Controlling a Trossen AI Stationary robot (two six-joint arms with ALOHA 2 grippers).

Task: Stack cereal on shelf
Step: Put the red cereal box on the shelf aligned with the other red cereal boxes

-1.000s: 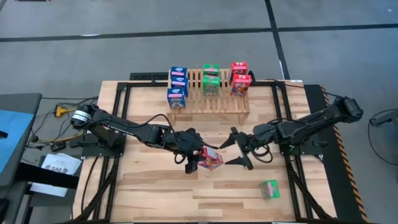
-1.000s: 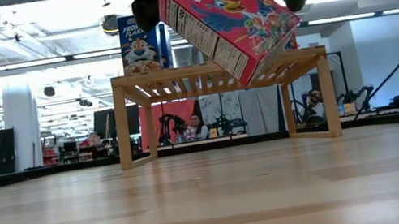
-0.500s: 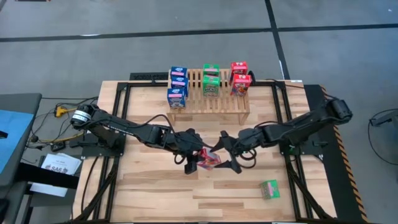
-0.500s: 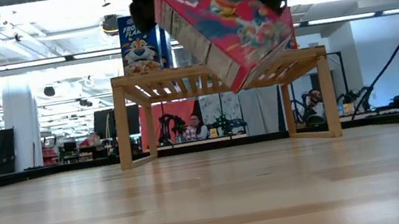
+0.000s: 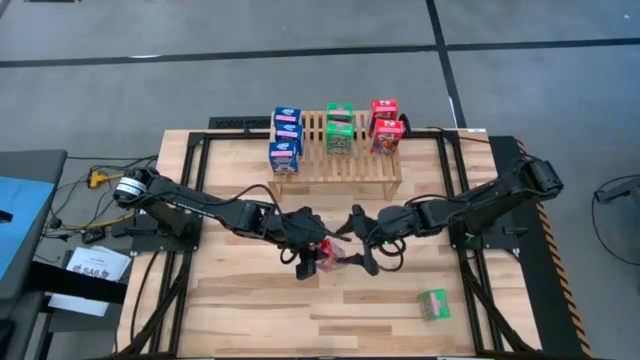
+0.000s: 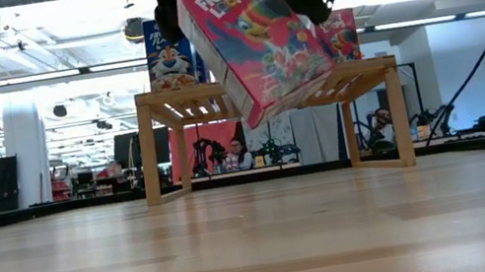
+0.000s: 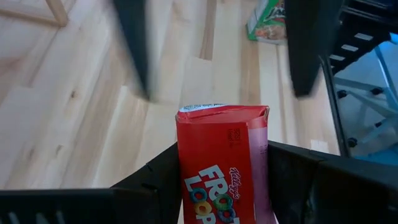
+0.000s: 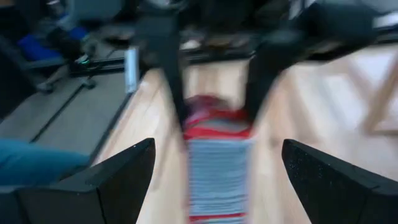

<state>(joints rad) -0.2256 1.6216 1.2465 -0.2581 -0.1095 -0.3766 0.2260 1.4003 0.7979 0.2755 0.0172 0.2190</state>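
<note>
left claw (image 5: 318, 256): clamped on red box (image 6: 255, 39), tilted, up off the table | right claw (image 5: 356, 243): fingers spread wide either side of that box, not pinching | rack (image 5: 340, 165): past both claws, blue, green and red boxes on it | green box (image 5: 433, 304): lying on table (image 5: 250, 310), well off on the near side of right claw

1. My right gripper (image 5: 352, 245) now sits at the red cereal box (image 5: 331, 254), fingers wide either side of it; before, it hung apart to the right.
2. In the low view the box (image 6: 255, 39) stands steeper.
</note>
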